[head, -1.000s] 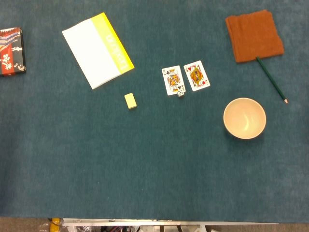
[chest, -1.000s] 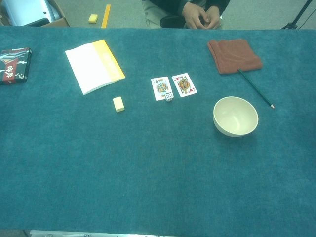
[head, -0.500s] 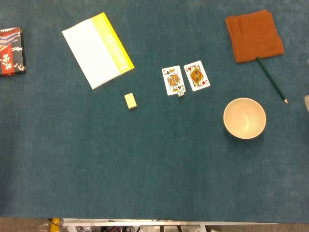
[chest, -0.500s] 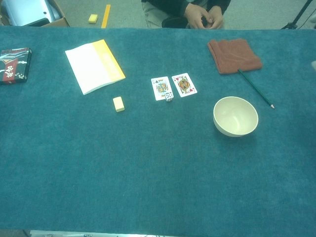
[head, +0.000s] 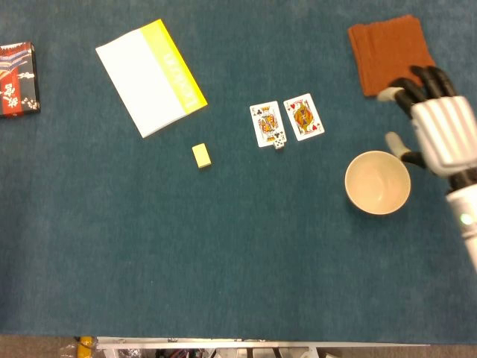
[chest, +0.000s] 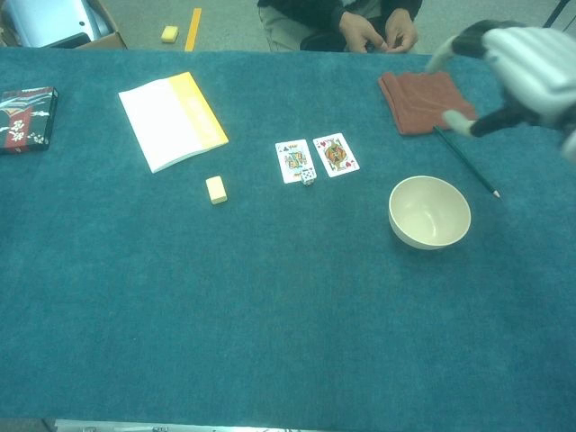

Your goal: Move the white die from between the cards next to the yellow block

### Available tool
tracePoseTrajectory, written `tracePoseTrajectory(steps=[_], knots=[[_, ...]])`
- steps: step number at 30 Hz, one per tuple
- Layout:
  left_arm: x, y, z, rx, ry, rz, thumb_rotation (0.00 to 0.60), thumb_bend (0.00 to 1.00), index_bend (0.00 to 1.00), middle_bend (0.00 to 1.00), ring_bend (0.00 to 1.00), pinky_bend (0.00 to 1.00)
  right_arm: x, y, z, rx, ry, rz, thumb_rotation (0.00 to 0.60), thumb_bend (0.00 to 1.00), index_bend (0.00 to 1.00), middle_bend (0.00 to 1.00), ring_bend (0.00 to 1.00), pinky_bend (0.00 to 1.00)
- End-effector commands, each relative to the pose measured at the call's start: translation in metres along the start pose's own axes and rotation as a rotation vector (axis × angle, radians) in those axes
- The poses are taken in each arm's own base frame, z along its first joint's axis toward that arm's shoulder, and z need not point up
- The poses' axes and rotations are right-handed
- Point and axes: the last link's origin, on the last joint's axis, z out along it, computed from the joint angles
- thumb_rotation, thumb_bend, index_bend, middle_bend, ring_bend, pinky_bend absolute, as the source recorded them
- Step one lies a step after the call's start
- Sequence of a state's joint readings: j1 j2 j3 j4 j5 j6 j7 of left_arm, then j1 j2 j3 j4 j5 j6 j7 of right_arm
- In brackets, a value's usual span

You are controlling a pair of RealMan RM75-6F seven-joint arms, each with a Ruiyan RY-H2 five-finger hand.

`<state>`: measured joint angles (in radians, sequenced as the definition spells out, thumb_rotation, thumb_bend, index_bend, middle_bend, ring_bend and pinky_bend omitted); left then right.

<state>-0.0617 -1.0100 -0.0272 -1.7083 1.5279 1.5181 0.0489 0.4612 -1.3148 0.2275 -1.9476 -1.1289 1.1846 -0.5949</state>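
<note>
The small white die (head: 279,141) (chest: 309,176) sits at the near end of the gap between two face-up playing cards (head: 267,124) (head: 303,116). The pale yellow block (head: 201,156) (chest: 216,189) lies on the teal table to the cards' left. My right hand (head: 432,119) (chest: 513,74) has come in from the right, raised above the table with its fingers spread and nothing in it, over the pencil and right of the bowl. It is far from the die. My left hand is not visible.
A cream bowl (head: 378,183) stands right of the cards. A rust cloth (head: 390,52) and green pencil (chest: 468,164) lie at the far right. A white and yellow booklet (head: 150,77) and a dark box (head: 16,77) lie to the left. A person (chest: 360,22) sits beyond the far edge.
My right hand has entered from the right edge and moved in over the pencil, near the bowl. The die, cards and block have stayed put.
</note>
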Motion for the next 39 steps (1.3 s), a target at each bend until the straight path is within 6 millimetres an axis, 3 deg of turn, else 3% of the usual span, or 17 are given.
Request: tracePoseTrajectory(steps=[1, 8, 18, 29, 39], knots=[[0.000, 0.000, -0.001, 0.001, 0.001, -0.001, 0.600, 0.41, 0.18, 0.27, 0.17, 0.17, -0.010, -0.020, 0.026, 0.024, -0.037, 0.003, 0.600, 0.26, 0.34, 0.27, 0.10, 0.10], [-0.001, -0.003, -0.003, 0.009, -0.001, -0.003, 0.600, 0.41, 0.18, 0.27, 0.17, 0.17, -0.031, -0.050, 0.059, 0.050, -0.095, 0.028, 0.600, 0.21, 0.43, 0.27, 0.10, 0.10], [-0.002, -0.005, -0.004, 0.018, -0.005, -0.009, 0.600, 0.41, 0.18, 0.27, 0.17, 0.17, -0.069, -0.085, 0.092, 0.058, -0.193, 0.013, 0.600, 0.20, 0.46, 0.28, 0.10, 0.10], [-0.003, -0.013, -0.007, 0.026, -0.003, -0.017, 0.600, 0.41, 0.18, 0.27, 0.17, 0.17, -0.097, -0.106, 0.103, 0.062, -0.246, -0.051, 0.600, 0.19, 0.46, 0.28, 0.10, 0.10], [-0.005, -0.017, -0.007, 0.028, -0.004, -0.022, 0.600, 0.41, 0.18, 0.27, 0.17, 0.17, -0.111, -0.105, 0.109, 0.032, -0.277, -0.098, 0.600, 0.19, 0.47, 0.28, 0.10, 0.10]])
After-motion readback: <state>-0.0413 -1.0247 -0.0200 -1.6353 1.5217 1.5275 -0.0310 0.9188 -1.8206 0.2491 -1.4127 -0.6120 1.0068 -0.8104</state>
